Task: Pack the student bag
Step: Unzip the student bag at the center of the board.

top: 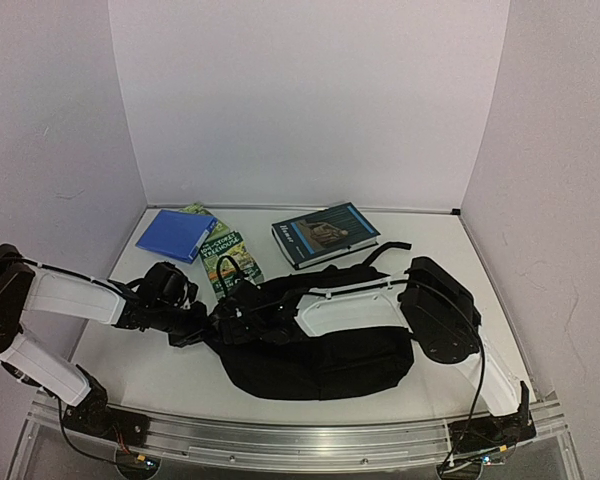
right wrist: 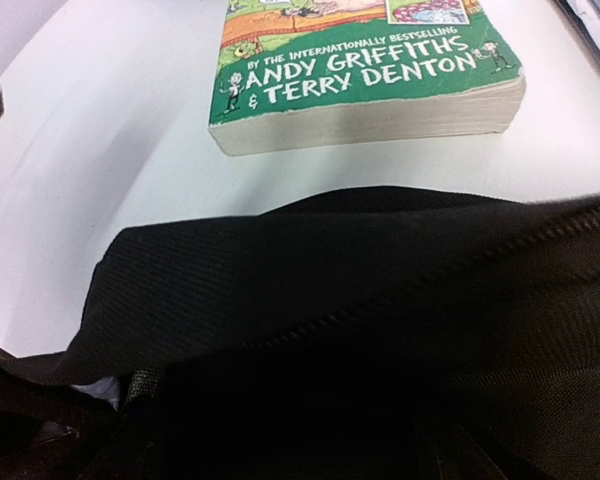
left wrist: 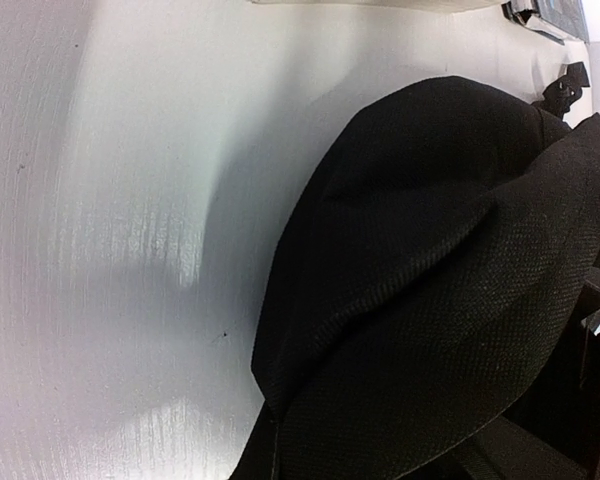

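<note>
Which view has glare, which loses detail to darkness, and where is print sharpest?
Left wrist: glare patches on the white table, weave of the student bag sharp. Right wrist: green book lettering crisp, bag below nearly featureless black. Top external: even light.

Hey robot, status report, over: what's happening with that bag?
Left gripper shut at left end of student bag. Right gripper over the bag, jaws unclear. Green book lies just beyond, unpacked.
</note>
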Tool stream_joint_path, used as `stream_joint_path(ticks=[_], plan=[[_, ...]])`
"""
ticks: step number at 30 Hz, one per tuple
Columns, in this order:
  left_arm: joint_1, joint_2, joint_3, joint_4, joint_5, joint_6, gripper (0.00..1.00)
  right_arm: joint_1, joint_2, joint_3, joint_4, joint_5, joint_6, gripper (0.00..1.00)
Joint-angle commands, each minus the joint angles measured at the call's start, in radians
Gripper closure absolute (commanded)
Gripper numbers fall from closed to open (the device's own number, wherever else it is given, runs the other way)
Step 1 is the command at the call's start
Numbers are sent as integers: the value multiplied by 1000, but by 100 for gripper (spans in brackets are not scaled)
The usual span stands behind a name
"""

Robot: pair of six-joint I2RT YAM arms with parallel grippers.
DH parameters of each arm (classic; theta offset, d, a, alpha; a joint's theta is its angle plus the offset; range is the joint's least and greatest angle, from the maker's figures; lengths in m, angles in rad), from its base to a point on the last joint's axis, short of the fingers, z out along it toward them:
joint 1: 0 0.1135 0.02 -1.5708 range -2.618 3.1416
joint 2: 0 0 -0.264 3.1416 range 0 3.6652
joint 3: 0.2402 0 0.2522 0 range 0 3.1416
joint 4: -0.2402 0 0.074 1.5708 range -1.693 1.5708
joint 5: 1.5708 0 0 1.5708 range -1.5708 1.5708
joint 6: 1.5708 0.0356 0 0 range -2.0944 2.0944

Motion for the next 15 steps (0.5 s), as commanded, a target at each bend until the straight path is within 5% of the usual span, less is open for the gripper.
stream_joint_path(ticks=[1,7,15], plan=[[6,-17,-19,-9,24,-4,100,-35,138,32,-277,39,-40,12],[6,-31,-30,22,31,-18,100,-34,204,89,-376,73,-5,18],[6,-66,-51,22,27,-40,100,-44,185,63,-445,163,65,64]])
